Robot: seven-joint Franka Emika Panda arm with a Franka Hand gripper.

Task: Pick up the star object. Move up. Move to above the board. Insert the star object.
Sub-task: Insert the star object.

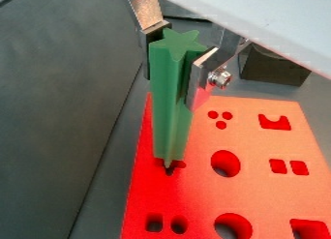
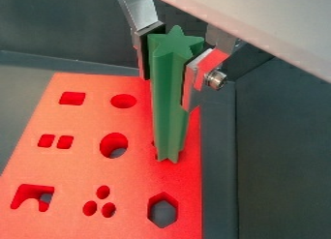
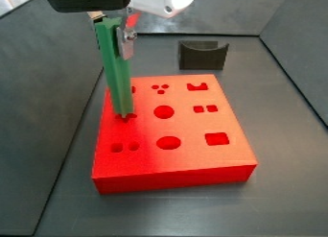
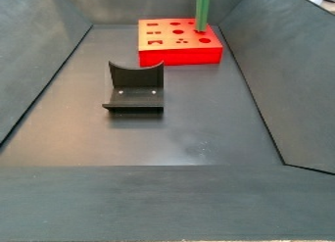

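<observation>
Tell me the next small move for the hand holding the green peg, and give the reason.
Probably a small sideways shift, to line the peg up with its hole. The hand grips the star object near its top, upright, and in both wrist views its lower tip is still off-centre from a hole near the edge of the board. The peg still stands above the red surface, so insertion has not begun.
</observation>
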